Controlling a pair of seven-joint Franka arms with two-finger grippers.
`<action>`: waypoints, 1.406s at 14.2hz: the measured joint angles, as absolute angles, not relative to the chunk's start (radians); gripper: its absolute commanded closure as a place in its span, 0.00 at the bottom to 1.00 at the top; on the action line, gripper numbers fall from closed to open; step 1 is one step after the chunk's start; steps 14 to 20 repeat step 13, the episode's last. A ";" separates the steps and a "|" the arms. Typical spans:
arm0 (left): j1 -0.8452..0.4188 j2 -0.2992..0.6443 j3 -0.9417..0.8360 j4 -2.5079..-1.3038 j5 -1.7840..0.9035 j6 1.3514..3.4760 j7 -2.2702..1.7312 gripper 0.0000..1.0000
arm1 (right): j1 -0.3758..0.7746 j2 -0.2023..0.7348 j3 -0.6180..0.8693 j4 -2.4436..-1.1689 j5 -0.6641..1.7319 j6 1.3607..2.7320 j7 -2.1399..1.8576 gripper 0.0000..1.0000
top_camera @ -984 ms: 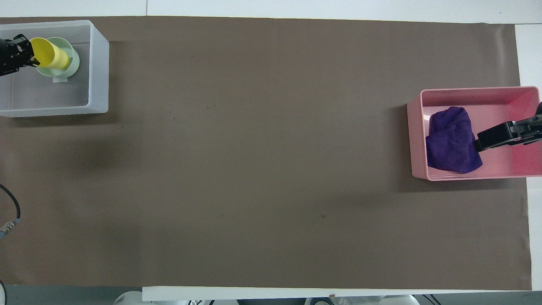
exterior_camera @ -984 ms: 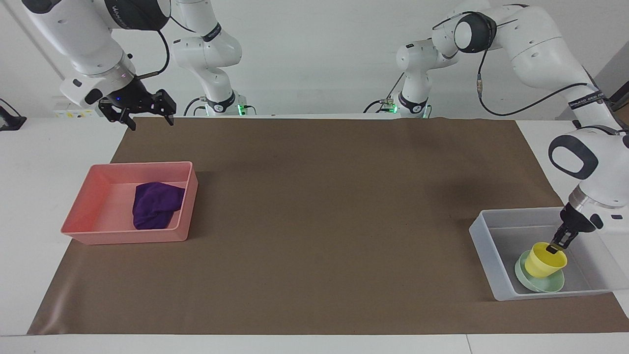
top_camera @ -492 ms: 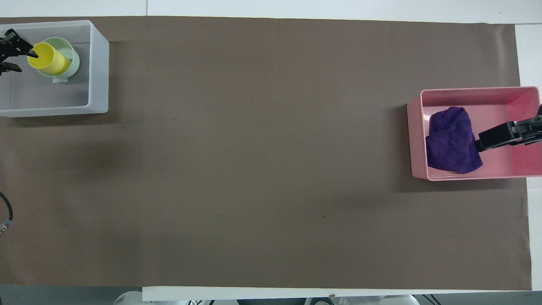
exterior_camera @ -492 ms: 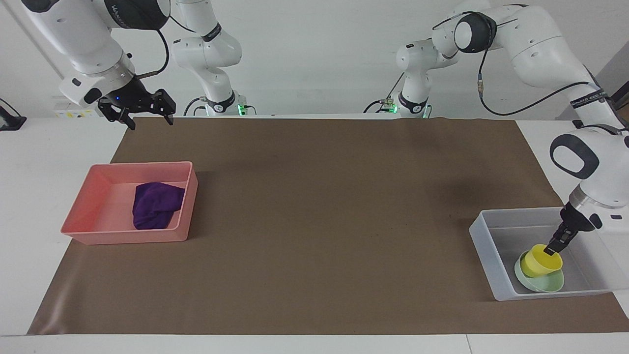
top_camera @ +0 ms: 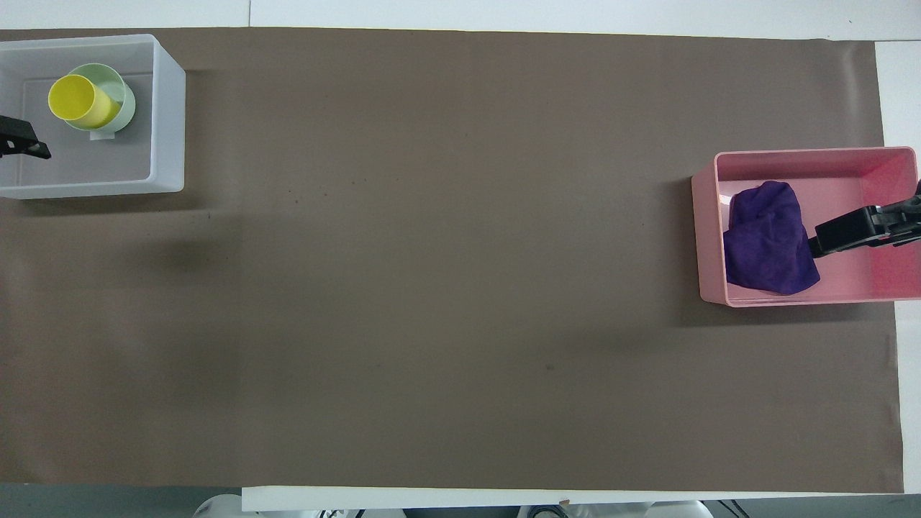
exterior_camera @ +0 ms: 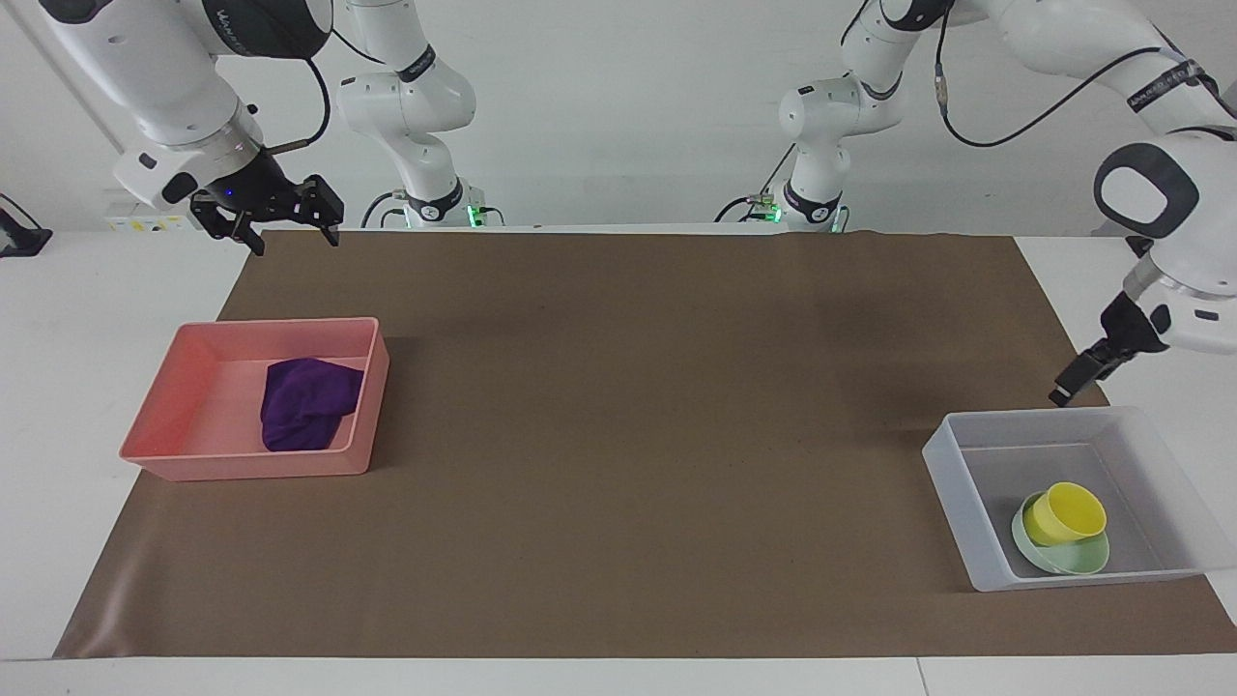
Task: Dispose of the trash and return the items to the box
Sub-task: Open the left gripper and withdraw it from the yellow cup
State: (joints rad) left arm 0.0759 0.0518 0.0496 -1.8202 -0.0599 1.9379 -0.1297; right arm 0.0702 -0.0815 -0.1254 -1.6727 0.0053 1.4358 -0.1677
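With the small yellow plastic cup (exterior_camera: 1064,513) nested in the pale mint-green shallow bowl (exterior_camera: 1061,551) inside the translucent whitish-grey plastic bin (exterior_camera: 947,472) and the deep-purple cloth rag (exterior_camera: 305,403) in the pink rectangular tray (exterior_camera: 155,452), the task looked done, as the empty left gripper (exterior_camera: 1080,372), its finger spread impossible to tell, hung over the bin's robot-side edge and the right gripper (exterior_camera: 286,220) waited, fingers spread, high over the table's edge nearest the robots, on the robots' side of the tray.

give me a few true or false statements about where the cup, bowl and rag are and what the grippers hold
1. The yellow cup sits in the green bowl. True.
2. The bowl is in the pink tray. False: it is in the translucent box.
3. The purple rag lies in the pink tray. True.
4. The left gripper holds the cup. False: it is raised above the box, holding nothing.
5. The right gripper grips the rag. False: it is open in the air, empty.
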 measured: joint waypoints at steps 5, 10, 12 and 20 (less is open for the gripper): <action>-0.044 -0.202 0.033 -1.929 -0.029 1.733 -0.097 0.00 | 0.070 -0.082 -0.126 -1.673 0.005 1.445 -0.168 0.00; -0.089 -0.113 0.022 -1.687 0.010 1.585 -0.055 0.00 | 0.070 -0.082 -0.126 -1.673 0.005 1.446 -0.168 0.00; -0.090 -0.078 0.022 -1.649 0.010 1.574 -0.014 0.00 | 0.070 -0.082 -0.126 -1.673 0.005 1.446 -0.168 0.00; -0.090 -0.069 0.022 -1.643 0.010 1.573 0.004 0.00 | 0.070 -0.082 -0.126 -1.673 0.005 1.446 -0.168 0.00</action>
